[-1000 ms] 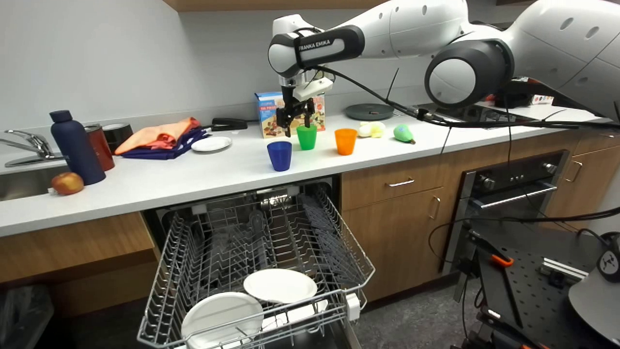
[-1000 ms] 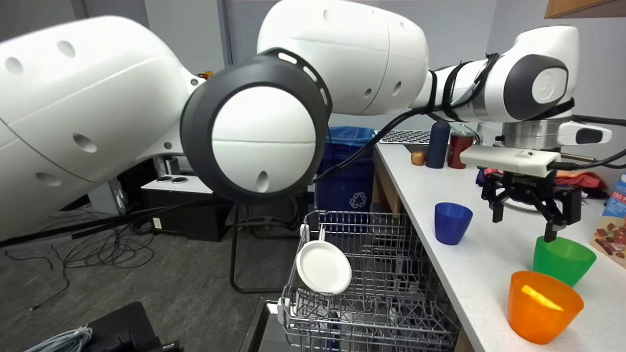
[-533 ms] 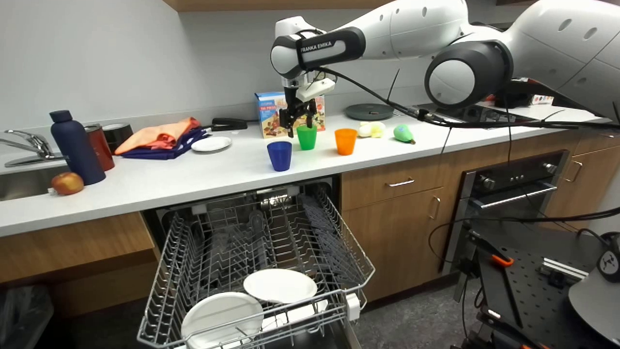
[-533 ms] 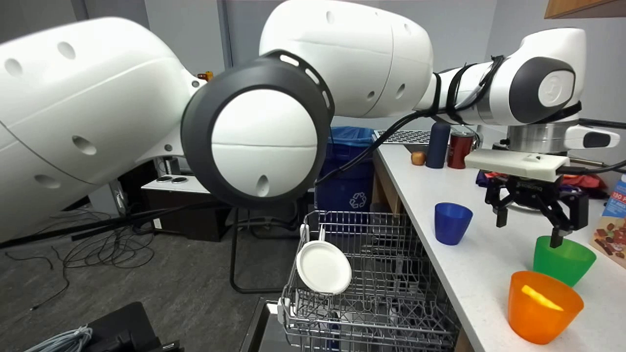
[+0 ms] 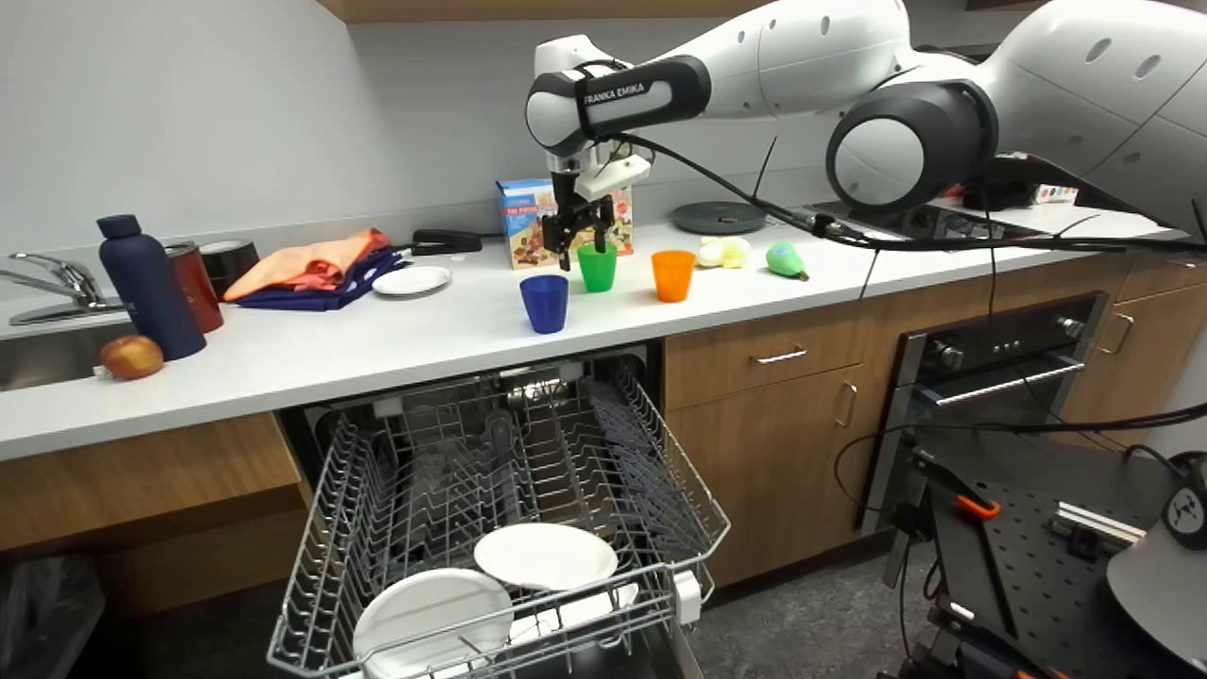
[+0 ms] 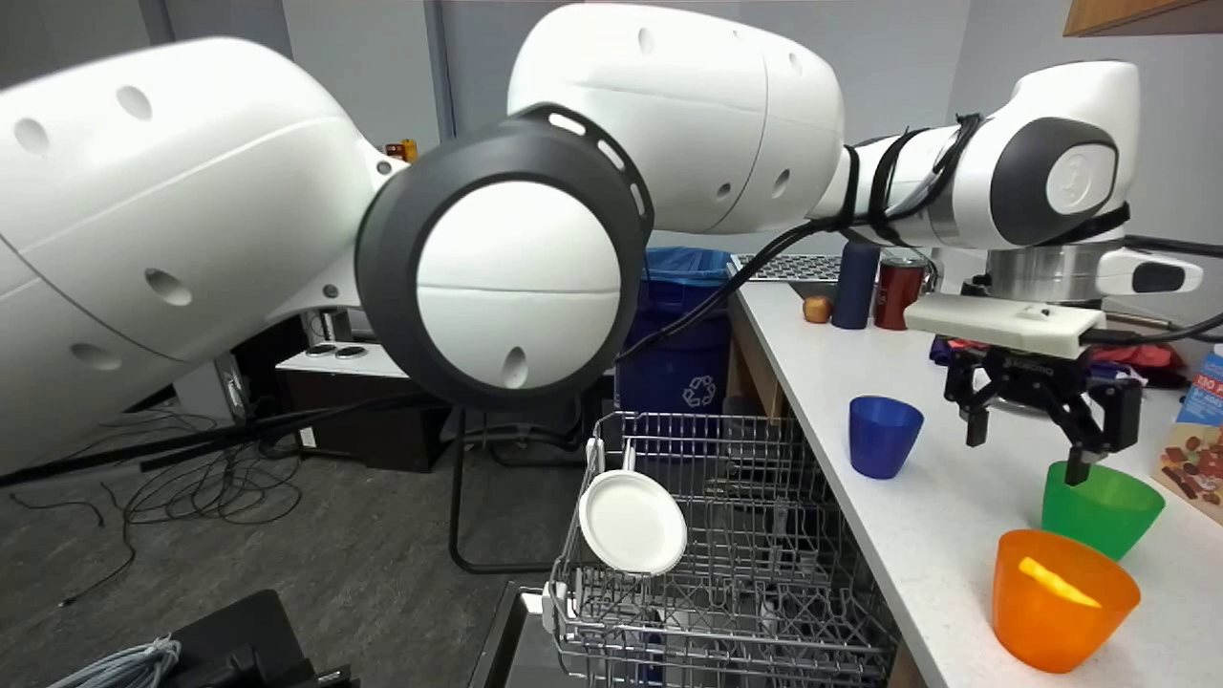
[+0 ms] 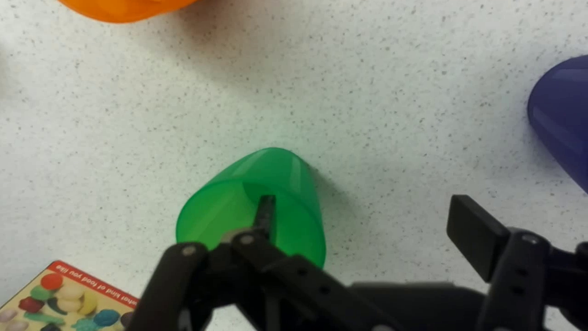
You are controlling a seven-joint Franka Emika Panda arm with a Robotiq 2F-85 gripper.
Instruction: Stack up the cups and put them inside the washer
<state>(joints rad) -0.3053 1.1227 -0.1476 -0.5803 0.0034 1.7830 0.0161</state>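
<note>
The green cup stands upright on the counter and shows in both exterior views. The blue cup stands upright nearer the counter's front edge, also in an exterior view and at the right of the wrist view. My gripper is open and empty, pointing down. In the wrist view one finger overlaps the mouth of the green cup; the other is outside it, on the blue cup's side. Whether the finger is inside the rim is unclear. The washer is open, its rack pulled out.
An orange cup stands beside the green one. A picture box is behind the gripper. White plates lie in the rack. A small white plate, cloths and a dark-blue bottle are further along the counter.
My gripper has shifted a little toward the green and orange cups, then slightly back and down. It stays open. The cups and the rack have not moved.
</note>
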